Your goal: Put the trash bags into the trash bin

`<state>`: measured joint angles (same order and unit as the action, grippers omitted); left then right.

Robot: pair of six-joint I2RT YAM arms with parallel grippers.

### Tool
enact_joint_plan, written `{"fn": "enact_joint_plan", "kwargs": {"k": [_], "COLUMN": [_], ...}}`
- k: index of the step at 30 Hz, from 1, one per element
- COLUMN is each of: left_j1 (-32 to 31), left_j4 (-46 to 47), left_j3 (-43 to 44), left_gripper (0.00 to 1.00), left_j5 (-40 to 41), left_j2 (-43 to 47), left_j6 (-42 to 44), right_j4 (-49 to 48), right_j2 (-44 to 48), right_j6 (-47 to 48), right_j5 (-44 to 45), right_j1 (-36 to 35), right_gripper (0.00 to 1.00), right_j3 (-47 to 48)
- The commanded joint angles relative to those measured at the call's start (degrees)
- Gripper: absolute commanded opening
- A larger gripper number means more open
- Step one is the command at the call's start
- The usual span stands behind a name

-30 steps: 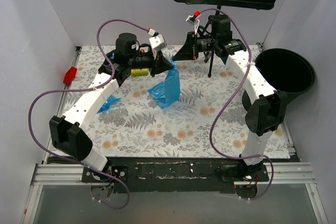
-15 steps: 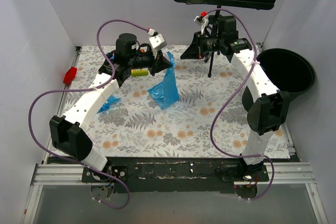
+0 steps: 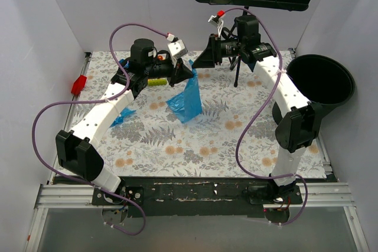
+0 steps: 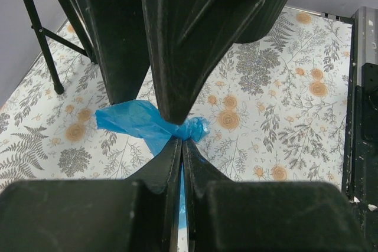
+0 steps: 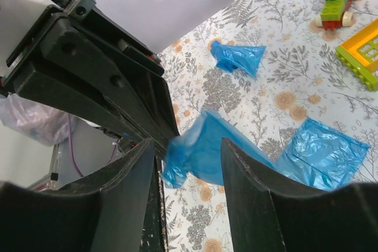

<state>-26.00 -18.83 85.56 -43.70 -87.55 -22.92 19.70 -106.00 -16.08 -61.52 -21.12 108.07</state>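
Blue film of one trash bag [image 3: 188, 98] is pinched at its top in the clenched left claw [image 4: 180, 137] and hangs over the middle of the flowered surface [image 3: 195, 146]. Right claw [image 5: 189, 146] is released, jaws apart just beside that pinch. Another blue wad [image 3: 121, 117] lies by the left arm, and the black trash bin [image 3: 322, 78] stands at the right edge, well apart.

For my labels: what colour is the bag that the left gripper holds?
Bright blue bag, clearest in the left wrist view.
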Motion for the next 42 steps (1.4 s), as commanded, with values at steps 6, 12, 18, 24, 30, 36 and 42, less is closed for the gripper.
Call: {"fn": "enact_joint_plan", "kwargs": {"k": [6,12,18,24,30,36,42], "left_j1": [-0.2,-0.2,-0.2,-0.2,-0.2,-0.2,-0.1], "left_j4": [-0.1,-0.1,-0.1,-0.1,0.0,1.9,3.7], "left_j3": [1.1,1.4,1.5,1.8,1.6,1.5,2.0], "left_gripper": [0.00,0.00,0.00,0.00,0.11,0.28,0.25], "left_j5": [-1.6,-1.0,-1.1,-0.7,3.0,5.0,2.7], "left_j2": [1.9,1.9,1.9,1.5,1.2,0.6,-0.2], "left_j6": [0.5,0.3,0.5,0.7,-0.8,-5.5,-9.9], "right_j4": [-1.3,-1.1,-1.4,-1.9,-1.7,-0.3,0.3], "right_j2": [-1.2,-1.1,-0.8,-0.7,-0.4,-0.1,0.2], "right_j6": [-0.5,-0.2,-0.2,-0.2,0.3,1.9,3.0], "right_j5": [0.1,-0.1,-1.3,-2.8,-2.9,-1.5,-0.7], "right_j1": [-1.1,-1.2,-1.2,-1.2,-1.1,-1.1,-1.1], "right_gripper": [0.54,0.47,0.34,0.02,0.01,0.01,0.01], "right_j3": [3.5,2.8,2.0,1.2,1.0,1.1,0.7]}}
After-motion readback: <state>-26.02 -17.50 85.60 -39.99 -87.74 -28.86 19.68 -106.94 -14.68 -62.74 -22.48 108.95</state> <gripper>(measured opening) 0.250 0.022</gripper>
